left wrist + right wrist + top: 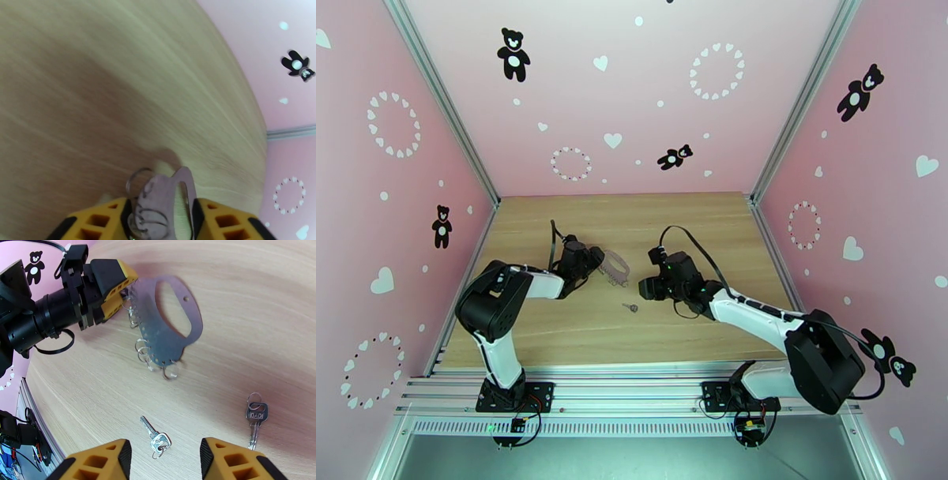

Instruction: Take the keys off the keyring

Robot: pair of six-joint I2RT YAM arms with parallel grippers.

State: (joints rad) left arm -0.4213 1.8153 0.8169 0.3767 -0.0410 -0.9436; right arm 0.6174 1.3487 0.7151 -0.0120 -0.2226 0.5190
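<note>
The keyring point(158, 338) is a flat pinkish-grey plate with an oval cut-out and several small wire rings along one edge. It hangs tilted just above the table, one end between the yellow fingers of my left gripper point(124, 291). In the left wrist view those fingers point(102, 221) stand apart, with the plate point(158, 201) between them. Two keys lie loose on the wood, each with a little wire ring on its head: one point(155, 436) just ahead of my right gripper point(162, 449), the other point(256, 415) to its right. The right gripper is open with nothing in it.
From above, the left gripper point(596, 264) and the right gripper point(644, 286) face each other mid-table, the keyring point(615, 268) between them and one key point(630, 308) nearer the front. Pink walls enclose the wooden table point(695, 229) on three sides.
</note>
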